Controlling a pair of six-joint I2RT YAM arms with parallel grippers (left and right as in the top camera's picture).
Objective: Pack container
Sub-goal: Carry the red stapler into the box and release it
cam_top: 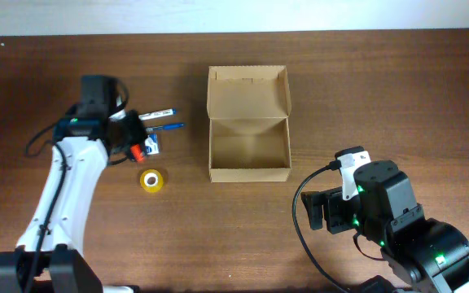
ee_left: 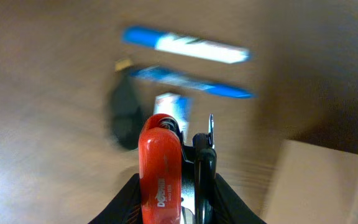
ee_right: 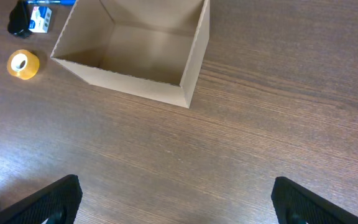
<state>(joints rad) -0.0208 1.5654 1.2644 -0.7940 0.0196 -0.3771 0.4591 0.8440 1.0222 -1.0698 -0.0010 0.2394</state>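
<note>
Red tool (ee_left: 160,155) gripped by left hand (ee_left: 180,198), white lettering (ee_left: 161,190) unreadable

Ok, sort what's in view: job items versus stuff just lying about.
Job: cardboard box, empty; red stapler-like item, gripped by left tool.
Lying about, still unpacked: blue marker; blue pen; yellow tape roll; small blue-white packet.

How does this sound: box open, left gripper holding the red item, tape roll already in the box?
Wrong on the tape roll: the overhead view shows it on the table, left of the box, which is empty. Open box, gripped red item: correct.
</note>
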